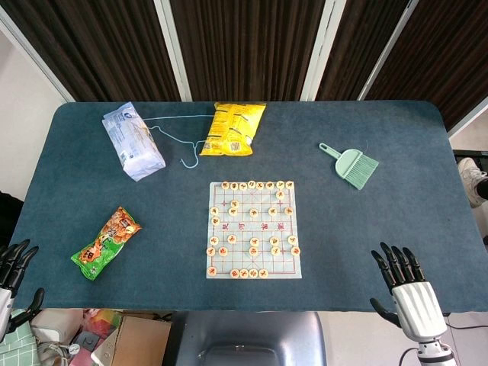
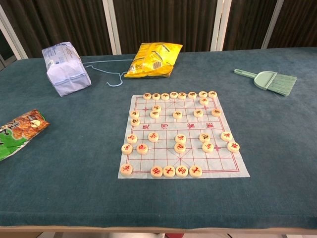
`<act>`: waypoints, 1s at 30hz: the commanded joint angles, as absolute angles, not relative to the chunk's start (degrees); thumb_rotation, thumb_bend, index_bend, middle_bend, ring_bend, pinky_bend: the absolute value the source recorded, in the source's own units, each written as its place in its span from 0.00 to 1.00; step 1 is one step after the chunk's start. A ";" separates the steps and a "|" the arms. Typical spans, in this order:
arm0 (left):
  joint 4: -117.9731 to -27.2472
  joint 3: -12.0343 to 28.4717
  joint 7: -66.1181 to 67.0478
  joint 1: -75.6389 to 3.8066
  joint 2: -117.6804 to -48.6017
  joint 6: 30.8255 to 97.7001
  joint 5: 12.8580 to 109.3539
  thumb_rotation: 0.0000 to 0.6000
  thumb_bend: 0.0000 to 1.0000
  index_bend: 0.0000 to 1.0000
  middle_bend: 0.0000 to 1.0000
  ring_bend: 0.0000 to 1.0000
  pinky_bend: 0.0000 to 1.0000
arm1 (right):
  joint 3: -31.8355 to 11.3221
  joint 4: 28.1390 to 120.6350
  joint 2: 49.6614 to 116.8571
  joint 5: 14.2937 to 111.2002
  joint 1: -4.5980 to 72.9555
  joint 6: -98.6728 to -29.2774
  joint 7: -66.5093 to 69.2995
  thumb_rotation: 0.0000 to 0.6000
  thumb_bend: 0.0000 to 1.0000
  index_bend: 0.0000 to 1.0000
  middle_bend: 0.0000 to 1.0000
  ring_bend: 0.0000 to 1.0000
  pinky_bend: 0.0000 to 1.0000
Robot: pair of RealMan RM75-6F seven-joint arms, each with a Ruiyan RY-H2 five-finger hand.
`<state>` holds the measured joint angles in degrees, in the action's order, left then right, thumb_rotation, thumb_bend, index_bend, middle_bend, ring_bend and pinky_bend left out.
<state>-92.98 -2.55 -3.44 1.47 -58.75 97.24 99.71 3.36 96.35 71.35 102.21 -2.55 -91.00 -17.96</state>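
A white Chinese chess sheet (image 1: 254, 229) (image 2: 183, 136) lies mid-table with several round wooden pieces (image 1: 254, 213) (image 2: 177, 115) spread over it. My left hand (image 1: 14, 276) hovers at the table's near left corner, fingers apart and holding nothing; the green and orange snack bag (image 1: 106, 242) (image 2: 17, 131) is the closest thing to it. My right hand (image 1: 404, 286) sits at the near right edge, fingers spread and empty, right of the sheet. Neither hand shows in the chest view.
A yellow chip bag (image 1: 231, 127) (image 2: 152, 59) and a pale blue tissue pack (image 1: 133, 139) (image 2: 65, 67) lie at the back, with a light blue wire hanger (image 1: 179, 139) (image 2: 110, 74) between them. A green hand brush (image 1: 351, 164) (image 2: 270, 80) lies back right. A chair (image 1: 248, 339) stands below the near edge.
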 commanded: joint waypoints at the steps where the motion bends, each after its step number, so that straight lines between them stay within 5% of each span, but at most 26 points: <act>1: -92.98 -2.52 -3.53 1.44 -58.73 97.20 99.66 1.00 0.44 0.00 0.00 0.00 0.07 | 3.30 96.26 71.51 102.35 -2.35 -90.85 -17.85 1.00 0.32 0.00 0.00 0.00 0.00; 10: -93.04 -2.43 -4.03 0.87 -58.72 96.40 99.65 1.00 0.44 0.00 0.00 0.00 0.07 | 2.62 95.94 73.16 106.99 2.73 -86.26 -16.73 1.00 0.32 0.00 0.00 0.00 0.00; 15: -92.80 -2.38 -4.28 0.57 -58.92 96.14 99.78 1.00 0.44 0.00 0.00 0.00 0.07 | -0.46 99.90 75.11 108.57 12.06 -73.75 -20.47 1.00 0.32 0.15 0.00 0.00 0.00; 21: -92.45 -2.34 -5.19 0.43 -58.80 96.00 99.51 1.00 0.44 0.00 0.00 0.00 0.07 | -8.08 103.82 80.64 96.32 23.20 -55.52 -25.49 1.00 0.34 0.32 0.00 0.00 0.00; 30: -92.13 -2.51 -5.25 0.38 -58.66 96.17 99.83 1.00 0.44 0.00 0.00 0.00 0.07 | -13.57 96.01 96.11 84.05 33.92 -47.18 -32.16 1.00 0.41 0.47 0.00 0.00 0.00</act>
